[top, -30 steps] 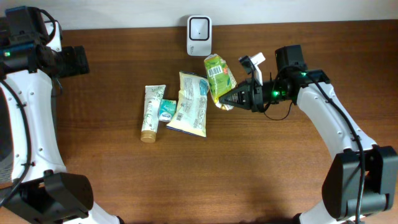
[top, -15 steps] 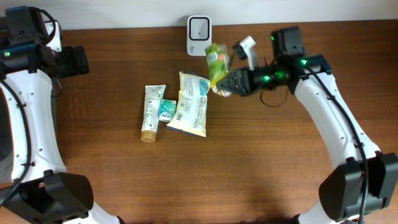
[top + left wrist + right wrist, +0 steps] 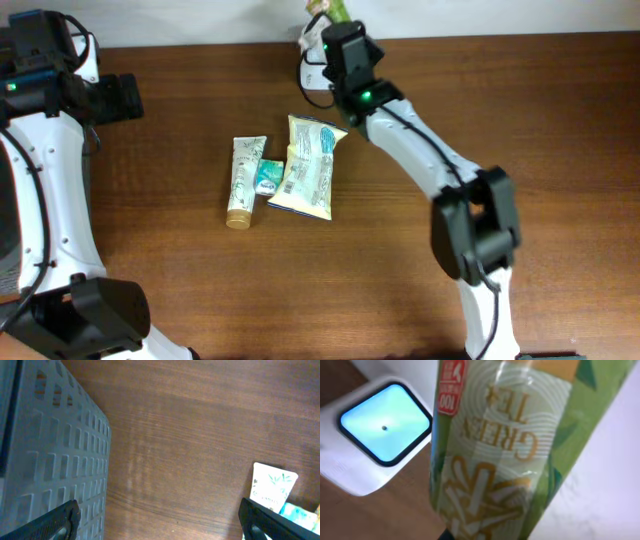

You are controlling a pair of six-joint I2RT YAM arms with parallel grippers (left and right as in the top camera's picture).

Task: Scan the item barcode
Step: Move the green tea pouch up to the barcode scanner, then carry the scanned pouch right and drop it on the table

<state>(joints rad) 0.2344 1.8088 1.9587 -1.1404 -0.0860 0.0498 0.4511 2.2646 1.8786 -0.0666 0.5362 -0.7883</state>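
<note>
Grey plastic lattice, the wall of a crate (image 3: 50, 460), fills the left of the left wrist view. The left arm (image 3: 45, 170) hangs at that far edge of the worktop (image 3: 520, 120), its jaws spread wide with nothing between them, and it takes no part in the job.

Moving right, three goods lie flat near the middle: a pale tube (image 3: 243, 180), a small teal pack (image 3: 268, 177) against it, and a yellow-and-white pouch (image 3: 312, 165) just beside that. None of them is at the scanner.

At the back edge stands the white scanner (image 3: 380, 435), its window lit pale blue-green. The right arm (image 3: 420, 150) reaches over it, jaws clamped tight on the green tea packet (image 3: 505, 445), which is held in the air just beside the window. The packet's lettered face looks toward the wrist camera. The barcode is not visible, so whether it faces the window cannot be told.

Pickup and carry look done and presentation is under way. A confirmed read and setting the packet down remain, and perhaps the three lying goods.
</note>
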